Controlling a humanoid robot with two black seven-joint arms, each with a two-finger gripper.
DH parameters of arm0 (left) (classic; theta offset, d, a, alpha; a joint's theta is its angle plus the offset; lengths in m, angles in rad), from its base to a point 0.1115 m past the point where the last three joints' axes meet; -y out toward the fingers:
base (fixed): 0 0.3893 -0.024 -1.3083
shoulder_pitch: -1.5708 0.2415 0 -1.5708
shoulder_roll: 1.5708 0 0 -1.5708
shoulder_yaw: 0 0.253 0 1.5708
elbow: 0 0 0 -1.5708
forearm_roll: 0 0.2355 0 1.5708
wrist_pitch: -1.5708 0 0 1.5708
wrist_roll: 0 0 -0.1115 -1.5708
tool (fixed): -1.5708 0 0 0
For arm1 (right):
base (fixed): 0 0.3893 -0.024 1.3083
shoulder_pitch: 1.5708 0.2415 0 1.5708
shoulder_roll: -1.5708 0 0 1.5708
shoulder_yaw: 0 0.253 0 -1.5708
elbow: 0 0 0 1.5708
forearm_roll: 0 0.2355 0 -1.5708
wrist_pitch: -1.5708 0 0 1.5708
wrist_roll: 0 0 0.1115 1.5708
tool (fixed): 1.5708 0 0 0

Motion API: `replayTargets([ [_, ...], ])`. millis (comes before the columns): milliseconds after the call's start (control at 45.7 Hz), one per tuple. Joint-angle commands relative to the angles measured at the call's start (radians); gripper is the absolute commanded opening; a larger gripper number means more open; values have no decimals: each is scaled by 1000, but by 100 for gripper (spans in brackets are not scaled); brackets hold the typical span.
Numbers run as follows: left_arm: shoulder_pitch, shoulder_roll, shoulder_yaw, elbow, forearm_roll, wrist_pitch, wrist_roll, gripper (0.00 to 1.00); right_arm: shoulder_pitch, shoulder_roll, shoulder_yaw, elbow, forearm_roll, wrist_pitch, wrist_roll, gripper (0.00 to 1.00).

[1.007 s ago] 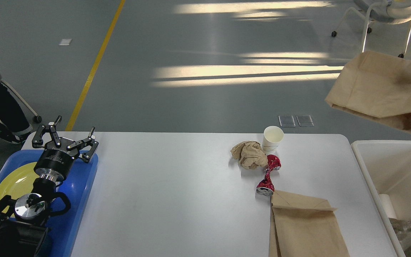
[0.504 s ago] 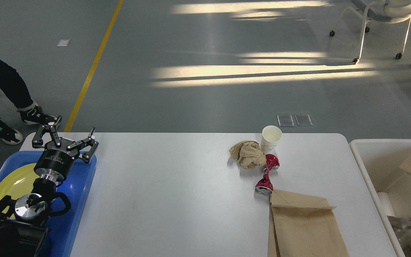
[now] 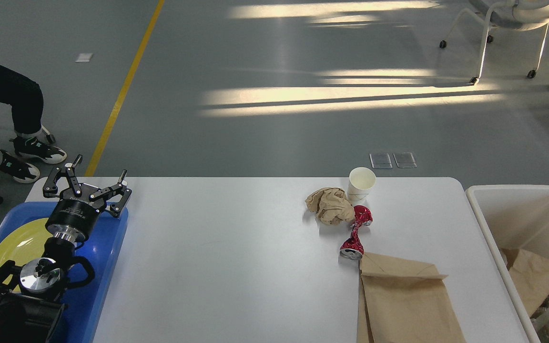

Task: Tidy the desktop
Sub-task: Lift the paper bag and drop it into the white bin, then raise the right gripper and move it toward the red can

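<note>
The white desktop (image 3: 227, 257) fills the middle of the head view. On its right half lie a crumpled brown paper ball (image 3: 328, 206), a white paper cup (image 3: 361, 185) standing upright behind it, a crushed red can (image 3: 356, 233) and a flat brown paper bag (image 3: 405, 305) at the front edge. My left gripper (image 3: 96, 175) is open and empty, held above the far end of the blue tray (image 3: 105, 276). The right gripper is out of view.
A yellow plate (image 3: 19, 243) lies in the blue tray at the left. A white plastic bin (image 3: 517, 200) stands off the right edge and holds a brown paper bag (image 3: 534, 278). A person's legs (image 3: 3, 109) are at far left, a wheeled chair (image 3: 503, 28) at back right.
The brown paper bag held up at the right a second ago has dropped into the white bin, and the right gripper has left the view. The person's legs at left shifted. My left arm stayed still.
</note>
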Motion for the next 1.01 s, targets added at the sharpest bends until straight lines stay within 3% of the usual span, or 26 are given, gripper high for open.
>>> replayTargets([
  [0, 0, 0, 0, 0, 0, 0, 0, 96, 158, 51, -19, 22, 6, 14, -2, 100],
  [175, 0, 0, 0, 0, 0, 0, 0, 96, 370, 203, -193, 74, 24, 97, -6, 100],
  [350, 0, 0, 0, 0, 0, 0, 0, 96, 634, 343, -347, 196, 102, 354, -5, 100],
  [613, 0, 0, 0, 0, 0, 1, 0, 96, 810, 525, -347, 326, 130, 698, -5, 100],
  [876, 0, 0, 0, 0, 0, 1, 0, 96, 1109, 476, -344, 625, 130, 784, 0, 100],
  [985, 0, 0, 0, 0, 0, 0, -1, 96, 1108, 439, -338, 648, 128, 768, 0, 100],
])
